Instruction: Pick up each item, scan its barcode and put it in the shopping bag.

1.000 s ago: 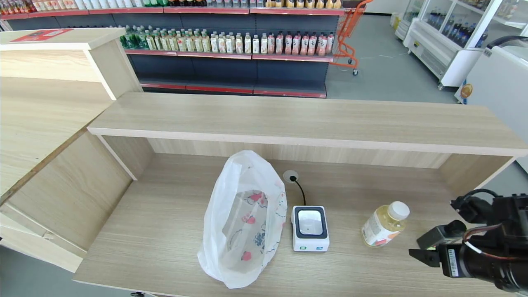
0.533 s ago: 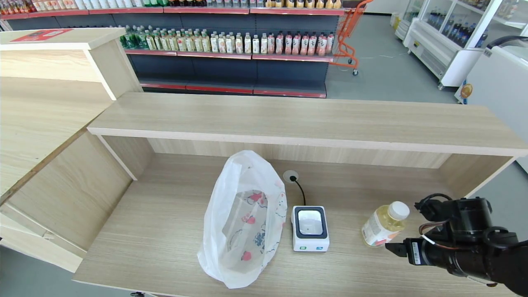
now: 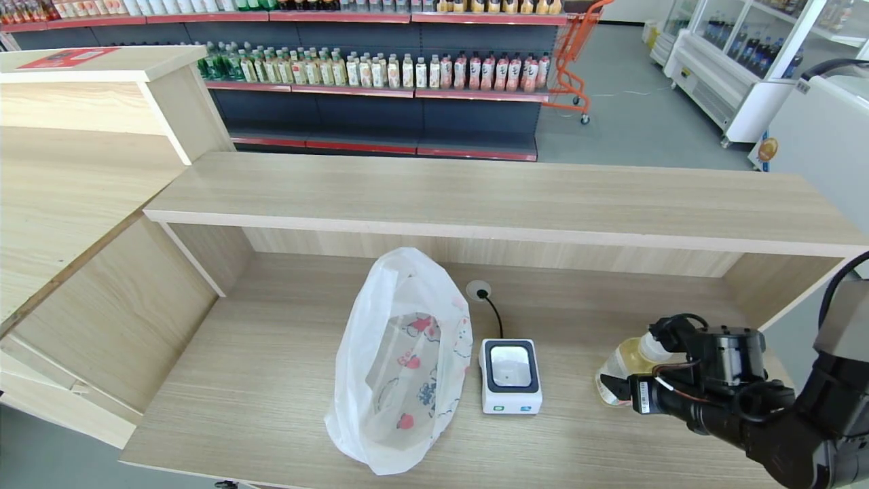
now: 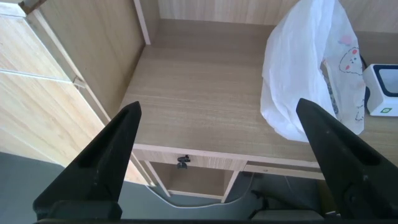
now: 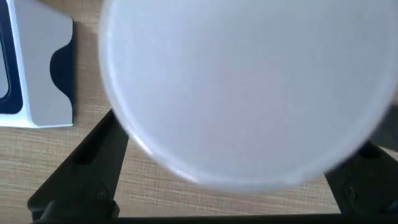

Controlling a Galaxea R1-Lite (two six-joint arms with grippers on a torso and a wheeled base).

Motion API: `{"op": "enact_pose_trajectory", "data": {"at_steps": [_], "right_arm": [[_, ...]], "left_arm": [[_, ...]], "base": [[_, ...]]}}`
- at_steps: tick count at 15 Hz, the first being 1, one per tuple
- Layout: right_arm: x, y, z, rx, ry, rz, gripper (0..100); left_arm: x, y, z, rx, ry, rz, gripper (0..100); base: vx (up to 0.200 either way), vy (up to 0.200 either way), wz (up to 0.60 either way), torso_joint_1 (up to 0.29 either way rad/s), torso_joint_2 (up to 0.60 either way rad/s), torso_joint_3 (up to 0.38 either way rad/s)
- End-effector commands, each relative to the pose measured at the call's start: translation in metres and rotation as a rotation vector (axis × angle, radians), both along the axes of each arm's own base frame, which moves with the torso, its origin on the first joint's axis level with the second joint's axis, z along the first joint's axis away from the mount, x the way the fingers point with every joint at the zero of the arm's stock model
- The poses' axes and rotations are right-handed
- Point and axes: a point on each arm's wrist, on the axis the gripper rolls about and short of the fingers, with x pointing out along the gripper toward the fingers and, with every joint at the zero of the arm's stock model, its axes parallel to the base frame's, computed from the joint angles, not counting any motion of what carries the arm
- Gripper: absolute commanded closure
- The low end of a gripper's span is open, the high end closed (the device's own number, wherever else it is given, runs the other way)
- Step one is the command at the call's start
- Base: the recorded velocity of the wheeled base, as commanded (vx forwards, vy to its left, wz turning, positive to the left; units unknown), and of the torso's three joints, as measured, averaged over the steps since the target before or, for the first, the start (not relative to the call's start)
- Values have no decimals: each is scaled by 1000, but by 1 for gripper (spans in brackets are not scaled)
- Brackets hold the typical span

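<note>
Black left gripper (image 4: 214, 127), nearest, off the counter's (image 3: 271, 394) near edge: fingers spread, empty, idle. Right gripper (image 3: 638, 358), over the counter's near right part: fingers spread, one on each side of the bottle (image 3: 623, 367); whether the pads touch it cannot be told. Step in hand, as judged: grasping the item, with scanning and bagging not yet done. The next move calls for closing squarely on the body below the cap (image 5: 249, 87), firmly enough to lift without slip, then turning the label's barcode toward the scanner (image 3: 510, 375); where the barcode sits on the label cannot be made out. Bottle: small, clear plastic, pale yellow liquid, white screw cap, white label with an orange patch low down. It stands on the counter well right of the scanner, partly hidden by the gripper. Likely smooth and light, and so apt to tip if nudged from one side. Scanner: white box, dark-framed window facing up, mid-counter, with a black cable running back to a round port. Bag (image 3: 400, 360): thin white plastic with a printed figure, slumped just left of the scanner; contents not discernible. Beyond: a raised wooden ledge.
</note>
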Motion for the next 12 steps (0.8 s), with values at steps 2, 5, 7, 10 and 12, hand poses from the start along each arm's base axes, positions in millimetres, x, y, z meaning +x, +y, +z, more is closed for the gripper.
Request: {"op": "enact_pose_trajectory", "data": {"at_steps": [2,5,7,10,12], "right_arm": [[6,6,-20,-7,5,47,0],[11,7,-26,-37,-46,94,0],[13,8,-30,-53,-71,108,0],[22,12,-29,-39,-139,140,0],[25,13,-26,-65,-184,169,0]], "left_arm": [[0,0,0,0,1,0,0],[0,0,0,0,0,0,0],[0,0,0,0,1,0,0],[0,0,0,0,1,0,0],[0,0,0,0,1,0,0]], "base": [[0,0,0,0,0,0],[0,0,0,0,0,0],[0,0,0,0,0,0],[0,0,0,0,0,0],[0,0,0,0,0,0]]}}
